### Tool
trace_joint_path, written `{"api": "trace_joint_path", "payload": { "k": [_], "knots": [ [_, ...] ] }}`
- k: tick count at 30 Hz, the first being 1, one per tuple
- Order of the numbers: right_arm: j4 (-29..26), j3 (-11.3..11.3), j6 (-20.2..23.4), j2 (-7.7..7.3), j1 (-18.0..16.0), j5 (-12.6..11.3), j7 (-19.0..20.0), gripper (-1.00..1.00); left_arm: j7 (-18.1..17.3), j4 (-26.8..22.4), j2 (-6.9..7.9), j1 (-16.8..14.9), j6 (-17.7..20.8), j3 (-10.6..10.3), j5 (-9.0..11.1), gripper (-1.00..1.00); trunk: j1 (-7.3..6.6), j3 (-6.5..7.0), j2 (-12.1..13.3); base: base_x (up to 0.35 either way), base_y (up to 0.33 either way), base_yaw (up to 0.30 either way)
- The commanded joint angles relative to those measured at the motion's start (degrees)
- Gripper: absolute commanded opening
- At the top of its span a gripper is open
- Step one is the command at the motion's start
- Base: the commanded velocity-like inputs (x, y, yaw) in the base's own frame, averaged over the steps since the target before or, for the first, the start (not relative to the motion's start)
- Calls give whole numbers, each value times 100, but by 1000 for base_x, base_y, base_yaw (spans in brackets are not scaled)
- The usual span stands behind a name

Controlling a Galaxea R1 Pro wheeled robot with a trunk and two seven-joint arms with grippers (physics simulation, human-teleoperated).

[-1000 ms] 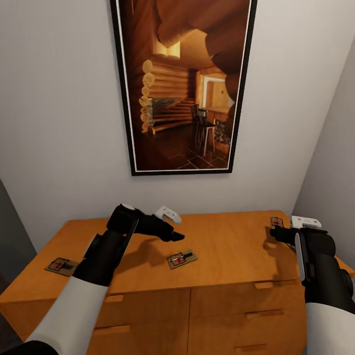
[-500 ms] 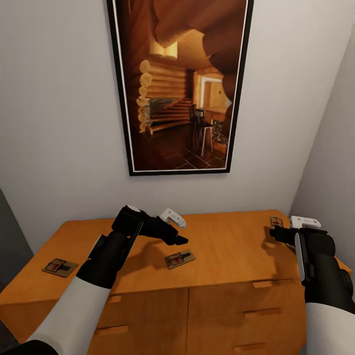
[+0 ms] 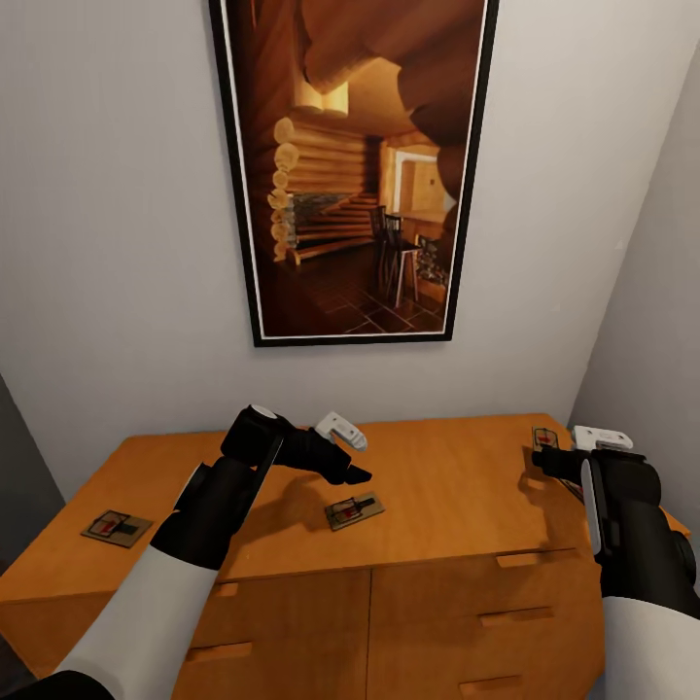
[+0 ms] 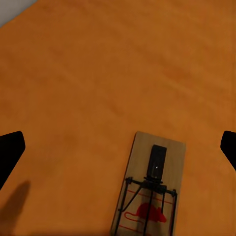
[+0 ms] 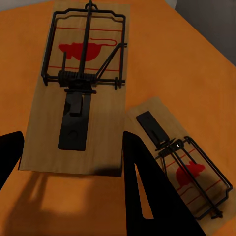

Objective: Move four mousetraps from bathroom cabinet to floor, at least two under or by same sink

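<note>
The cabinet stands against a pale wall, its orange-brown top carrying mousetraps, with drawer fronts and thin handles below the front edge. Above it hangs a tall black-framed picture of a log-cabin interior.

Near the left front corner of the cabinet top lies the first mousetrap, flat and well apart from the rest. The left gripper hovers over the middle of the top, tilted forward and down, its jaws spread wide with nothing between them; in the left wrist view the two dark fingertips sit far out at either side. Just below and ahead of it, close to the front edge, lies the middle mousetrap, flat, red mark and wire visible, not touched by the gripper.

Toward the right back corner lies another mousetrap, partly hidden behind the right gripper. The right wrist view shows two boards here: a larger-looking one held up off the top, and a second one just beside it at an angle, their corners seemingly touching. The right gripper's jaws hold the larger-looking one by its side edges; one dark finger comes down at the gap between the two boards, overlapping the edge of the angled one, though whether it presses on the wood is hard to say
</note>
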Motion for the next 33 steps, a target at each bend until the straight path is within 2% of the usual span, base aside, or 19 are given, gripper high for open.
{"api": "trace_joint_path", "payload": {
  "k": [1, 18, 33],
  "knots": [
    [-5, -4, 24, 0, -5, 44, 50, -100, -60, -5, -2, -5, 33, 0, -60, 100, 0, -7, -4, 0, 0, -1],
    [0, -4, 24, 0, -5, 42, 50, -100, -65, 13, 12, -5, 57, -15, -52, 100, 0, -7, -4, 0, -1, 0],
    [2, -4, 24, 0, -5, 39, 50, -100, -65, 13, 2, -5, 57, -11, -53, 100, 0, -7, -4, 0, -75, 0]
  ]
}}
